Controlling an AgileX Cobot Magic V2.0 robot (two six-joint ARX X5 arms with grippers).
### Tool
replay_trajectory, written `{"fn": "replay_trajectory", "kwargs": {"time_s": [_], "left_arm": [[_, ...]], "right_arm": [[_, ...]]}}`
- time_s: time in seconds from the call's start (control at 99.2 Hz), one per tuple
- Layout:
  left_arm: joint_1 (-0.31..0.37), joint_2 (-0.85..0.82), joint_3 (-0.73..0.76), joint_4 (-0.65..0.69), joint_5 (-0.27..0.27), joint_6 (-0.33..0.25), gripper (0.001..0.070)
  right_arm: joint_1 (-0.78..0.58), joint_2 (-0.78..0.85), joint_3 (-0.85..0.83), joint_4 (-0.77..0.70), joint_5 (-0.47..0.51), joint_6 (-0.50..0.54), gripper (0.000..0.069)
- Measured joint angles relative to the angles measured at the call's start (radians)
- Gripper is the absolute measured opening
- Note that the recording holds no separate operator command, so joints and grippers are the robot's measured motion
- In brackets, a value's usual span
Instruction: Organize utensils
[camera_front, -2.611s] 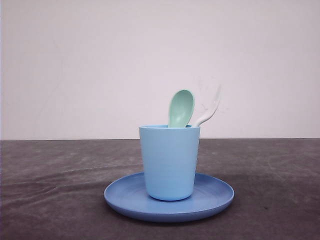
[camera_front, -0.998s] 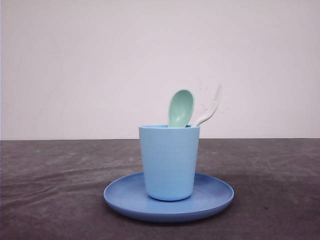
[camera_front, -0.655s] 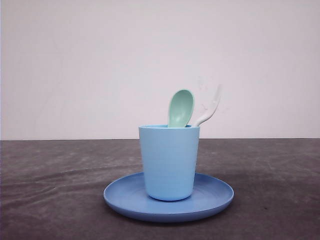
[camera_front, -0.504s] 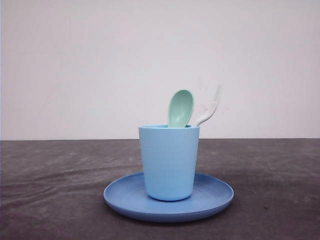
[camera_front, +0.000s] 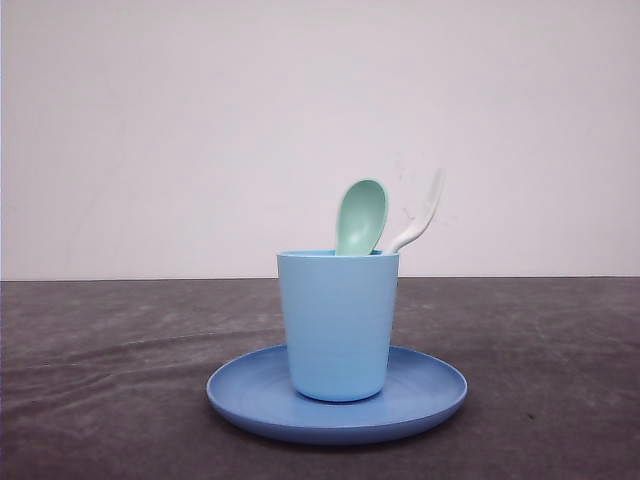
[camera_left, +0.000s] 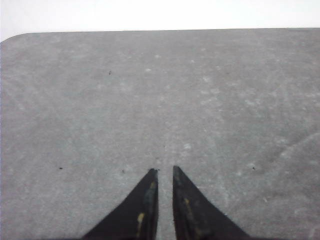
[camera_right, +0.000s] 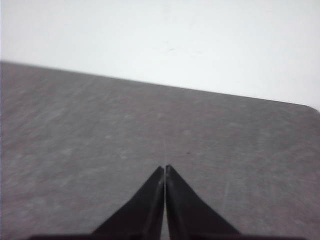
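Utensils both stand in light blue cup (camera_front: 338, 325), centre of dark grey worktop (camera_front: 100, 380). Mint-green spoon (camera_front: 361, 216) sits bowl up, rising above cup rim; white fork (camera_front: 418, 221) leans out to the right just beside it, tines up, handle hidden inside cup. Cup upright on round blue plate (camera_front: 250, 395). Left claw (camera_left: 164, 173) over bare worktop, tips a narrow slit apart, nothing between. Right claw (camera_right: 164, 169) also over bare worktop, tips pressed together, holding nothing.
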Motion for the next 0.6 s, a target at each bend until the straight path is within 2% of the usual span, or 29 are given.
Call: {"fn": "replay_trajectory", "kwargs": {"time_s": [0.131, 0.313, 0.605], "left_arm": [[0.0, 0.0, 0.0, 0.0, 0.0, 0.0, 0.0029], [0.0, 0.0, 0.0, 0.0, 0.0, 0.0, 0.0029], [0.0, 0.0, 0.0, 0.0, 0.0, 0.0, 0.0029]], "right_arm": [[-0.082, -0.129, -0.181, 0.083, -0.018, 0.002, 0.0002], [-0.168, -0.309, -0.394, 0.101, -0.025, 0.012, 0.0002], [-0.246, -0.485, -0.537, 0.093, -0.087, 0.012, 0.0002]]}}
